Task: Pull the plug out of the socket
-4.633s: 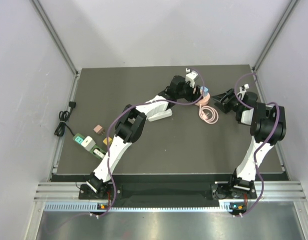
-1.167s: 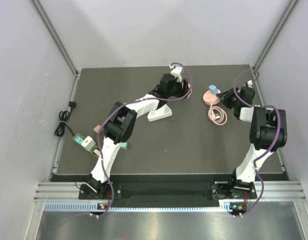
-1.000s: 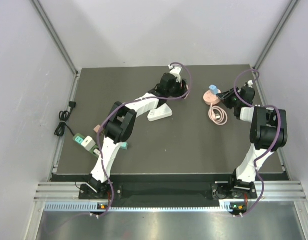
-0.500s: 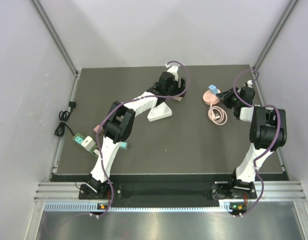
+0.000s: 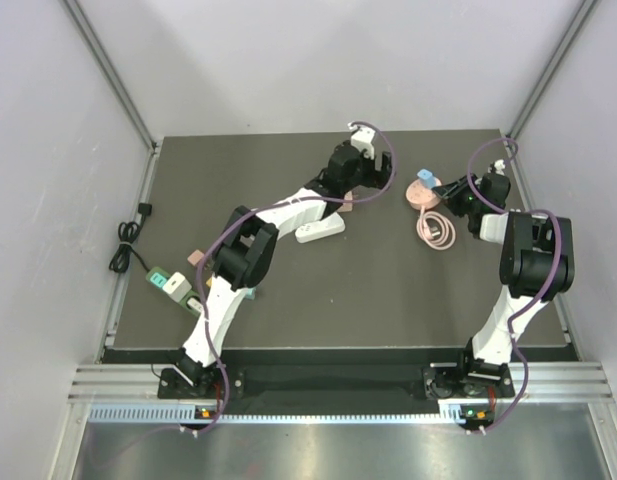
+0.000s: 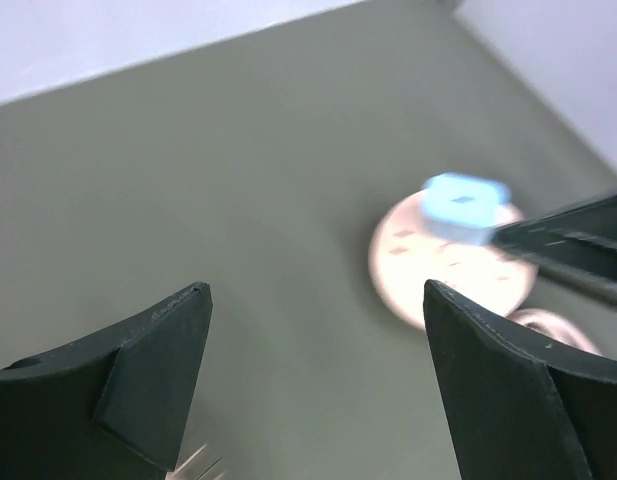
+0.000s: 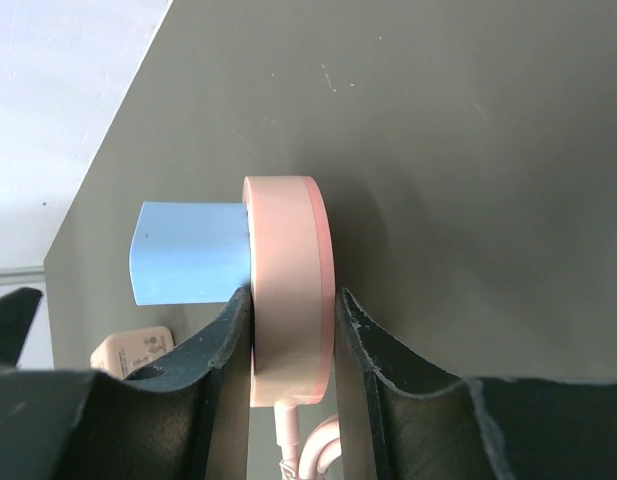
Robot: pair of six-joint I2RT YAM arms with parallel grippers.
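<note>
Robotics lab test cell, no question, nothing homely here. Boxed in by plain pale grey wall panels [image 5: 48, 200] on bare aluminium corner posts [image 5: 108, 70]. Floored with a dark grey matte tabletop [image 5: 388, 300]. Edged in front by a silver slotted aluminium rail [image 5: 338, 385], with one white-and-black robot arm [image 5: 288, 208] bolted on at the left and its twin [image 5: 508, 315] at the right. Flanked on the left by a black coiled cord [image 5: 123, 250].

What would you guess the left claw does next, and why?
Probably glide the open left claw forward until it straddles the blue plug. The plug sits in the pink socket, which the right claw clamps by its rim, and the left claw is empty.
</note>
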